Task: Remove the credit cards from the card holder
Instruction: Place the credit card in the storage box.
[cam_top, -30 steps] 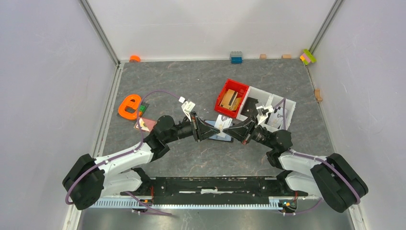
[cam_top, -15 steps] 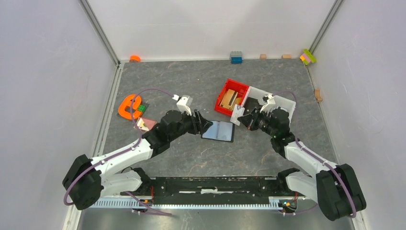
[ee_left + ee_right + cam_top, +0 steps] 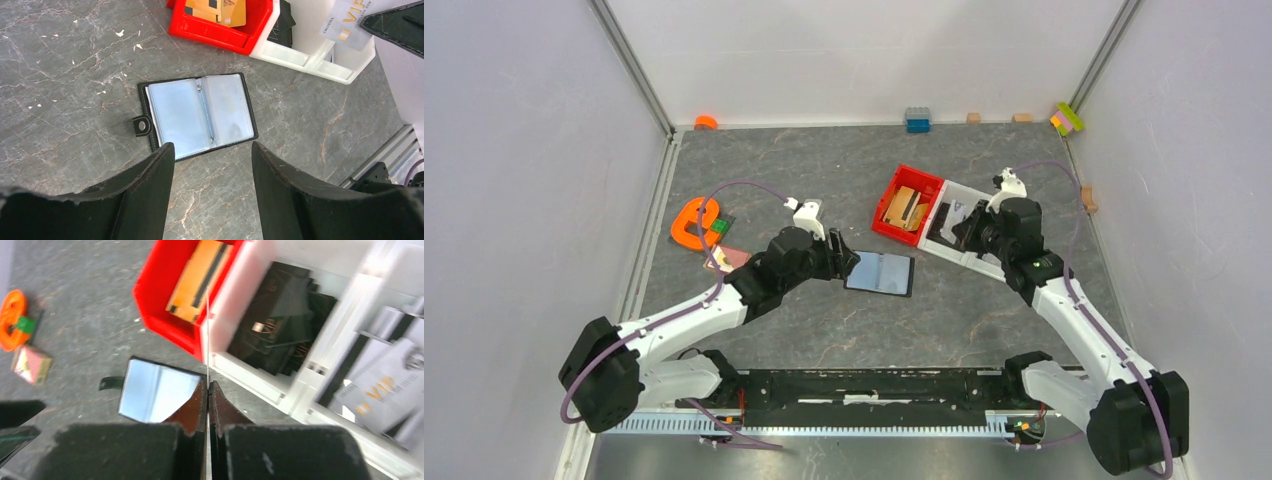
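The black card holder (image 3: pixel 880 272) lies open and flat on the table, pale blue-grey inside, with its snap strap to the left (image 3: pixel 197 115). It also shows in the right wrist view (image 3: pixel 157 392). My left gripper (image 3: pixel 846 263) is open and empty, its tips just short of the holder's near edge (image 3: pixel 212 147). My right gripper (image 3: pixel 964 228) is shut on a greyish-white credit card (image 3: pixel 348 22), held over the white bin and seen edge-on in the right wrist view (image 3: pixel 207 330). A small pinkish block (image 3: pixel 729 260) lies on the table at the left.
A red bin (image 3: pixel 886 195) with gold cards stands beside a white bin (image 3: pixel 984 262) holding black and grey cards (image 3: pixel 385 390). An orange object (image 3: pixel 694 222) lies at the left. Small blocks line the back wall and right edge.
My right gripper has drawn a card away from the holder and carried it right, over the white bin. My left gripper has backed off the holder, which now lies flat.
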Available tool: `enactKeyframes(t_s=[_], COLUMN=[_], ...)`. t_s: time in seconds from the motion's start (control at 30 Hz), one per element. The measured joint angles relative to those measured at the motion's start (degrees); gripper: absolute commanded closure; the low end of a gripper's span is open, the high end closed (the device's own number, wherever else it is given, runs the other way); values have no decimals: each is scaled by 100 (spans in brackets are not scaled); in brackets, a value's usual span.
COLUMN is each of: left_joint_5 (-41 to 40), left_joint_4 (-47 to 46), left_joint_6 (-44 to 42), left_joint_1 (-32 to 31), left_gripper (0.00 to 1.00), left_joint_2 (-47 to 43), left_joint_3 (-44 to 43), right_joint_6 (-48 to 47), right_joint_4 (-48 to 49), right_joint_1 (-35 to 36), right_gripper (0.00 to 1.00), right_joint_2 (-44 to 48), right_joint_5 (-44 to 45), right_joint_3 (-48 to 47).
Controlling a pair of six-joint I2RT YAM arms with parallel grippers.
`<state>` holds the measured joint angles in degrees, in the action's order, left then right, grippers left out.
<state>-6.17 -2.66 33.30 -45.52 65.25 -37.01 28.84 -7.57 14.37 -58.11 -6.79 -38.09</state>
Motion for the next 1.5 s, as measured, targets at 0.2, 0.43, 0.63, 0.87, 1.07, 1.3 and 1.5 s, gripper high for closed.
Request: enactKeyframes(t_s=[0.2, 0.43, 0.63, 0.87, 1.07, 1.3, 1.5], left_joint_5=[-44, -83, -83, -83, -83, -83, -81], left_joint_4=[33, 37, 39, 39, 39, 37, 39], left_joint_6=[-2, -2, -2, -2, -2, -2, -2], left_joint_1=[0, 0, 0, 0, 0, 0, 0], left_gripper=[36, 36, 36, 36, 36, 36, 36], left_joint_2=[28, 28, 28, 28, 28, 28, 28], left_joint_3=[0, 0, 0, 0, 0, 0, 0], right_joint_6=[-33, -42, 116, 190, 87, -146, -184], right_joint_4=[-874, -1228, -680, -133, -363, -828, -905], right_joint_1=[-341, -1287, -2461, -2959, -3021, -3213, -3213], right_gripper=[100, 100, 100, 100, 100, 100, 100], right_joint_2=[-120, -330, -435, -831, -691, -317, -391], right_joint_5=[608, 479, -656, -1547, -1451, -1073, -1126], right_joint_3=[-286, -352, 114, 378, 262, 262, 264])
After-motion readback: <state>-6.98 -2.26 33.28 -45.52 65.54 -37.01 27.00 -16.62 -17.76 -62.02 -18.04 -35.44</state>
